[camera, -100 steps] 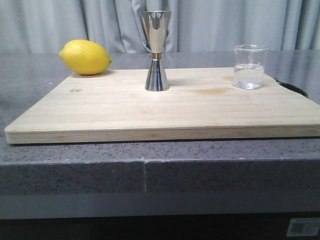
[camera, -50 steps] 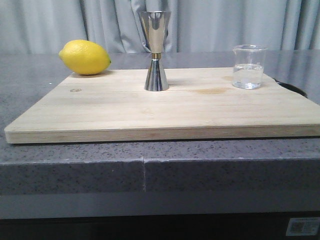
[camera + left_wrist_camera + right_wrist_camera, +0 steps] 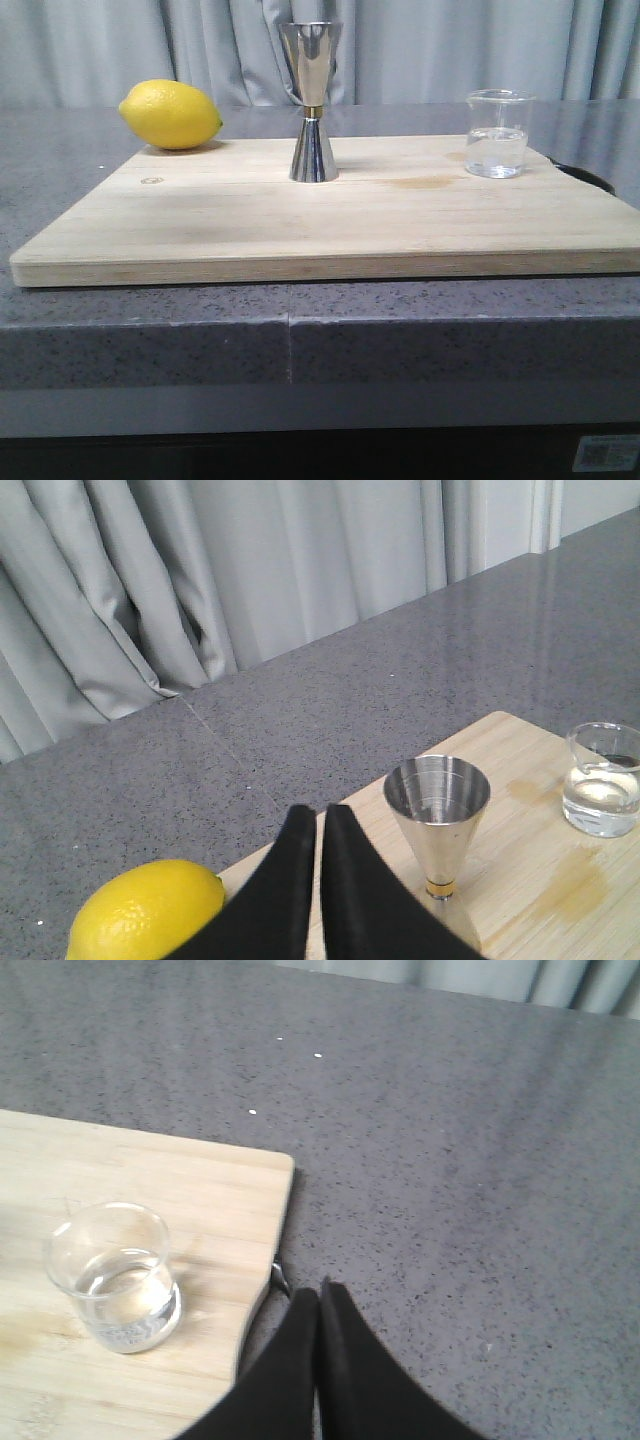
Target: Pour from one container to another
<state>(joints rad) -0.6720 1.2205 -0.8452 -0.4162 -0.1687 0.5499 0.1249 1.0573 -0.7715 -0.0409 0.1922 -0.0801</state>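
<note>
A small clear glass beaker (image 3: 497,133) with clear liquid in it stands at the back right of the wooden board (image 3: 330,215). It also shows in the right wrist view, beaker (image 3: 113,1276), and in the left wrist view, beaker (image 3: 604,793). The tall steel jigger (image 3: 312,102) with a gold band at its waist stands upright at the board's back middle, jigger (image 3: 438,822). My left gripper (image 3: 320,813) is shut and empty, above the board between lemon and jigger. My right gripper (image 3: 318,1292) is shut and empty, over the counter just off the board's right edge.
A yellow lemon (image 3: 170,114) lies at the board's back left corner, lemon (image 3: 145,912). The board rests on a grey speckled counter (image 3: 300,330). Grey curtains (image 3: 400,50) hang behind. A dark handle (image 3: 585,177) sticks out at the board's right edge.
</note>
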